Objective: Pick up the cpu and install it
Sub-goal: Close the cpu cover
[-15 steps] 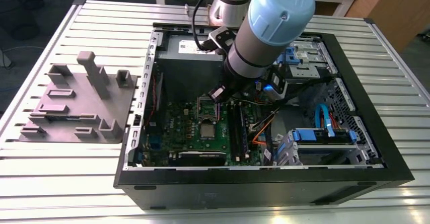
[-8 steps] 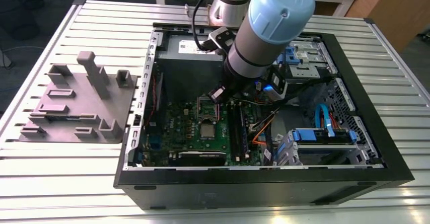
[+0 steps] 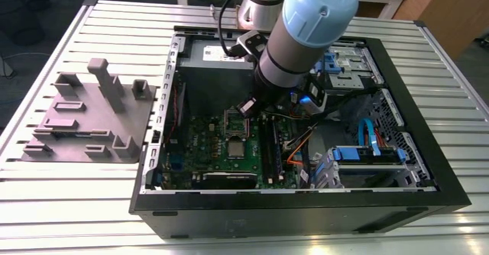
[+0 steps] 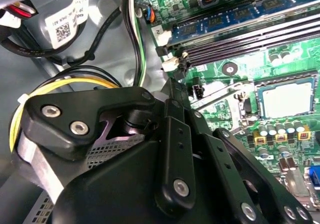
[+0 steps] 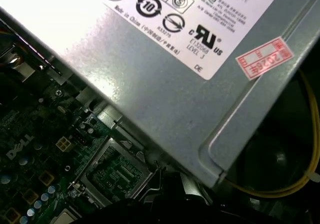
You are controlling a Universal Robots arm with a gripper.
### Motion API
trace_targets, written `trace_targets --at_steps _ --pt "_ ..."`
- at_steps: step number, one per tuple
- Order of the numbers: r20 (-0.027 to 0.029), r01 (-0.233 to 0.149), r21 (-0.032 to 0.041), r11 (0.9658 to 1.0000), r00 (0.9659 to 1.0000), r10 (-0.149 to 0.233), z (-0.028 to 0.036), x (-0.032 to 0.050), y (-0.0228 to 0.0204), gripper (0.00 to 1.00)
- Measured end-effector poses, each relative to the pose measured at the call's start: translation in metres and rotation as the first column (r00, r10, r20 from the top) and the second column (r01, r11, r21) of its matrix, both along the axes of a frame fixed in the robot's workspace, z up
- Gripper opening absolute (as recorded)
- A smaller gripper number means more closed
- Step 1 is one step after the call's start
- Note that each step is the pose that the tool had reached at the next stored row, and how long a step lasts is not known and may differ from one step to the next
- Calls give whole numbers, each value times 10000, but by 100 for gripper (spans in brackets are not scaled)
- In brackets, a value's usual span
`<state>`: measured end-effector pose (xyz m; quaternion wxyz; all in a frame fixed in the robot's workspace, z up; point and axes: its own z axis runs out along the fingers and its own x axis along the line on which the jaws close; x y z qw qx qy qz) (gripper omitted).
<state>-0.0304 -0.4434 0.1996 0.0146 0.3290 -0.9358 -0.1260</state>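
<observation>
Cpu [image 3: 236,148]: flat on motherboard [image 3: 206,146] in case. Pincer [image 4: 172,92]: above board, closed and empty. Advice: descend vertical, square over chip.

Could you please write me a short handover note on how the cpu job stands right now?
The gripper is low inside the computer case, above the green board, and is not holding the cpu.
The cpu lies flat in its socket on the board, apart from the gripper.
Done: the cpu appears to be placed.
Left: the metal frame beside the socket looks open.
</observation>
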Motion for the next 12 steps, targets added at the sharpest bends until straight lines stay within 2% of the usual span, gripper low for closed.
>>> trace_targets --at_steps 3,12 --pt "-1 -18 -108 9999 10000 18 12 -3 1 11" --pt "-2 -95 -264 9996 10000 95 89 -11 3 11"
